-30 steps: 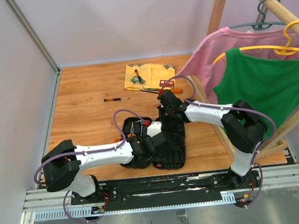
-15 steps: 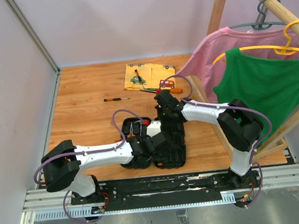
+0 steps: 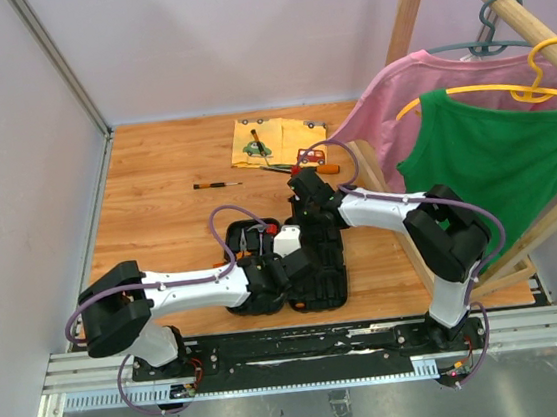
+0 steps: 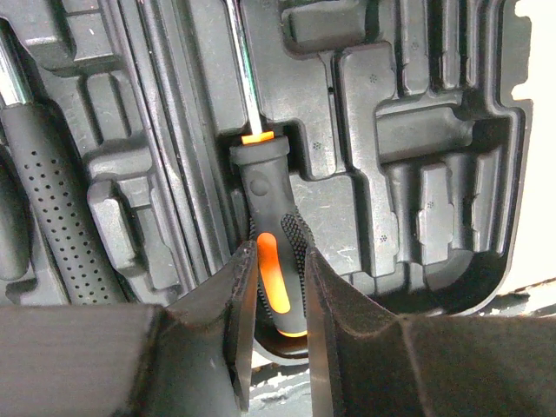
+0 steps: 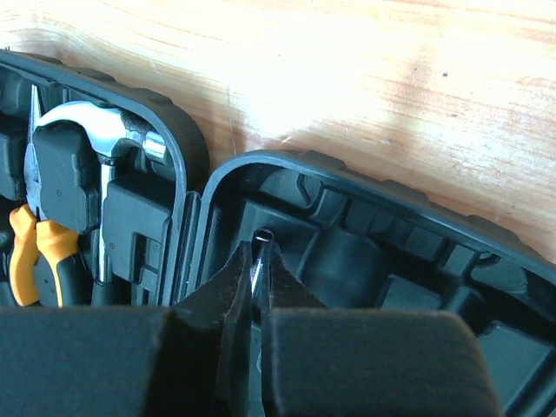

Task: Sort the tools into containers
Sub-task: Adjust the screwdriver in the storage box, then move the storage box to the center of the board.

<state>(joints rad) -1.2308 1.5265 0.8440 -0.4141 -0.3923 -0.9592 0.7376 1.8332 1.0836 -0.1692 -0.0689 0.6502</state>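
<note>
The orange-and-black screwdriver [image 4: 265, 182] is seen along a moulded slot of the open black case [image 4: 417, 130], which lies at the lower centre of the top view. Its handle is gripped by the left hand [image 4: 278, 256], and its thin shaft tip is pinched by the closed right hand [image 5: 258, 252]. A hammer [image 5: 78, 122] and orange-handled pliers [image 5: 35, 248] are stowed in the case's other half.

My left gripper [image 4: 276, 261] is black; the screwdriver [image 4: 265, 187] at lower centre is black with orange stripes. The hammer [image 4: 56, 200] grip at left is black, dotted; the pliers [image 5: 35, 248] are orange-handled; the tool case [image 4: 391, 174] is black.
</note>
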